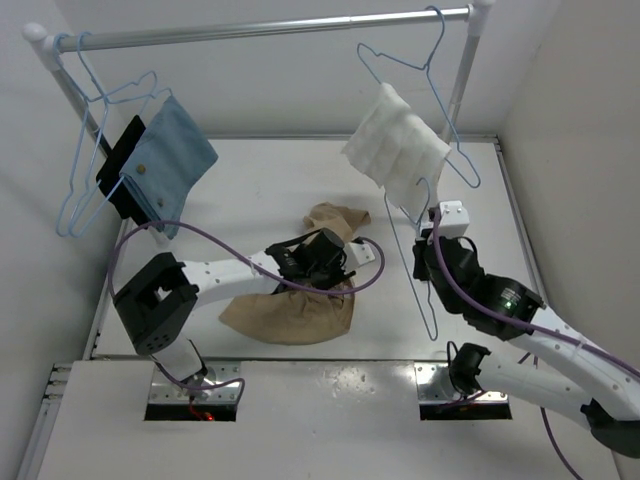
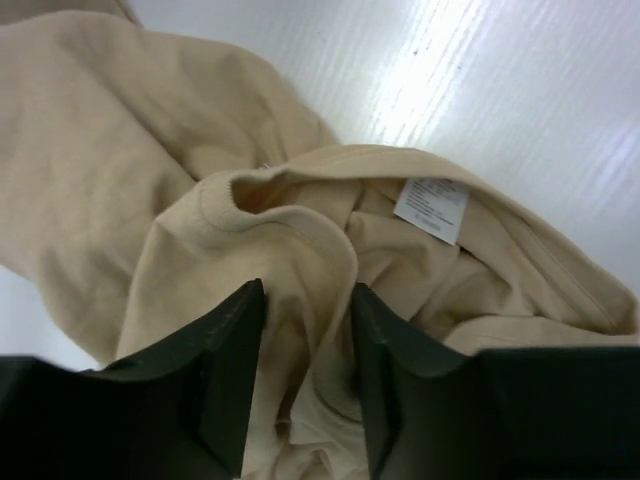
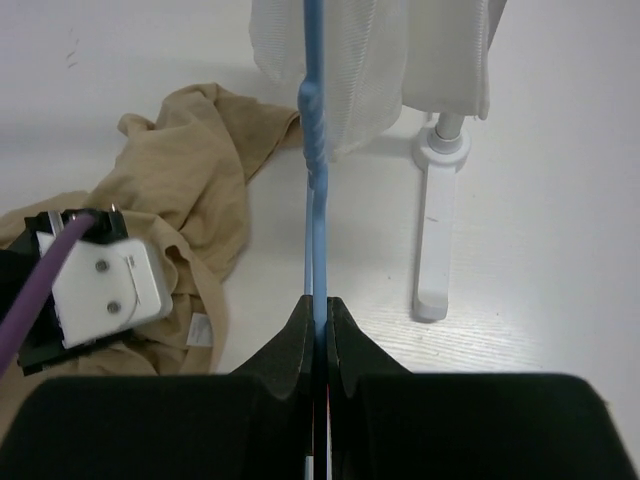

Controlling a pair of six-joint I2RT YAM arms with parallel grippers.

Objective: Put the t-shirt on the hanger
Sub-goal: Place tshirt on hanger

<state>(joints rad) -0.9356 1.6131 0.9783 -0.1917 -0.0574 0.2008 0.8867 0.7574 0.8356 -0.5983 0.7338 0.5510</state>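
Tan cotton fills the gap between the jaws of the left gripper (image 2: 305,300), which stand apart astride a rolled fold of the neckband. The cloth looks loose there, not pinched yet. That fold belongs to the t-shirt (image 2: 120,150), which lies crumpled on the white table (image 2: 520,90) in front of the left arm. Its neck hole gapes, and the white label (image 2: 432,208) shows inside the collar just past the fingers.

To grasp well, I would close on one layer of the neckband only, short of the label, leaving the neck hole free for the wire. Catching front and back together would seal it. Then lift slowly and check that the body hangs clear.

The right gripper (image 3: 317,305) has its jaws pressed together on the thin blue wire of the hanger (image 3: 313,200). It holds the hanger up on edge to the right of the shirt, near the white cloth (image 3: 370,60). The hold looks narrow, so the wire may swivel if the shirt drags on it. The collar should come to the hanger gently.
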